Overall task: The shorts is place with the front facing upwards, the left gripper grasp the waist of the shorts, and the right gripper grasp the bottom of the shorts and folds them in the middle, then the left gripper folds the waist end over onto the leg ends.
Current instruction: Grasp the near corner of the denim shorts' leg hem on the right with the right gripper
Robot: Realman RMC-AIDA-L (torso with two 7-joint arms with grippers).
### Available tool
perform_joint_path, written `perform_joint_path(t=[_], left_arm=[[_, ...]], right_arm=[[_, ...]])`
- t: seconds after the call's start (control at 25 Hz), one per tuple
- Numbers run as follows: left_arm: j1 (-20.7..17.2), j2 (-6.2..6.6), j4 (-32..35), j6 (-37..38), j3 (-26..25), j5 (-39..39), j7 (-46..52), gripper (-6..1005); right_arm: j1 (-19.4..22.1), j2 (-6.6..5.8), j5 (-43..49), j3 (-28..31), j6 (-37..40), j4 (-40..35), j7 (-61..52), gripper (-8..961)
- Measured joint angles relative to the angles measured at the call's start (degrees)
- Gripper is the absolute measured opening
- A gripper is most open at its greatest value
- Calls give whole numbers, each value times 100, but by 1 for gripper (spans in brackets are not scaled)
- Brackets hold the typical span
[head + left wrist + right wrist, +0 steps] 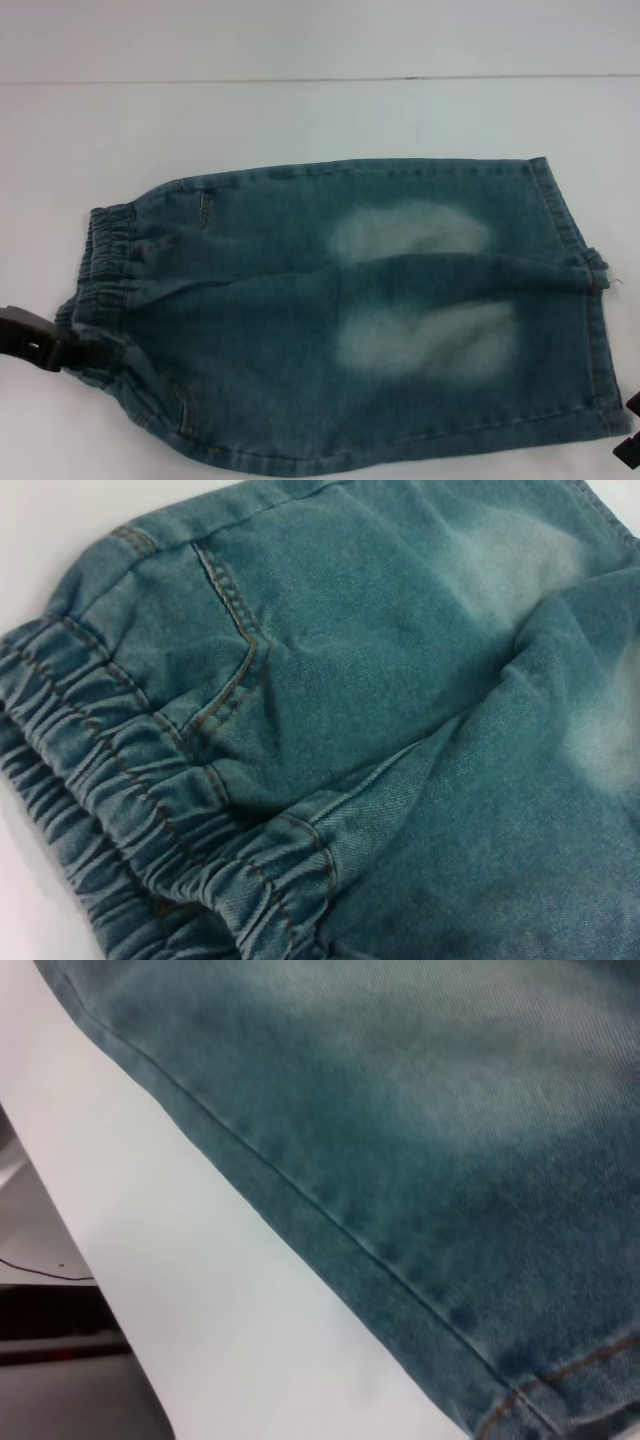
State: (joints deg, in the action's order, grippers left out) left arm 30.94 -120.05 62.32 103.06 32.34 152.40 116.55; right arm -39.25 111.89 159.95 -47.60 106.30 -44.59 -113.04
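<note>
Denim shorts [350, 310]: 1, flat | left end effector [70, 350]: grips waist [105, 270]; right end effector [630, 435]: open

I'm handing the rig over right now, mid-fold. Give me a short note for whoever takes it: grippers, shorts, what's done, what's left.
Left gripper: black, at the near end of the gathered elastic waist of the shorts, on the robot's left.
Right gripper: only a black tip shows, beside the near corner of the straight stitched leg ends, on the right.
Blue-green denim shorts with pale faded patches: flat on the white table, waist left, hems right, both legs side by side.
Done: grippers brought to waist and hem.
Left: fold lengthwise down the middle, then the waist end over onto the leg ends.
</note>
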Motion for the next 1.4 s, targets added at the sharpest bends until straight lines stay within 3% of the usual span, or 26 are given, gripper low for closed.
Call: perform_joint_path(t=[0.88, 1.08, 1.2, 1.4], left_arm=[[-24, -27, -160, -83, 1, 9, 9, 78], [-20, -30, -160, -85, 0, 6, 9, 81], [-13, -56, -160, -85, 0, 6, 15, 83], [2, -62, -159, -83, 0, 3, 17, 86]], right_arm=[[-34, 87, -340, 238, -291, 298, 332, 941], [-52, 83, -292, 188, -399, 448, 384, 887], [-59, 71, -281, 190, -422, 513, 406, 678], [-59, 64, -281, 193, -442, 513, 406, 585]])
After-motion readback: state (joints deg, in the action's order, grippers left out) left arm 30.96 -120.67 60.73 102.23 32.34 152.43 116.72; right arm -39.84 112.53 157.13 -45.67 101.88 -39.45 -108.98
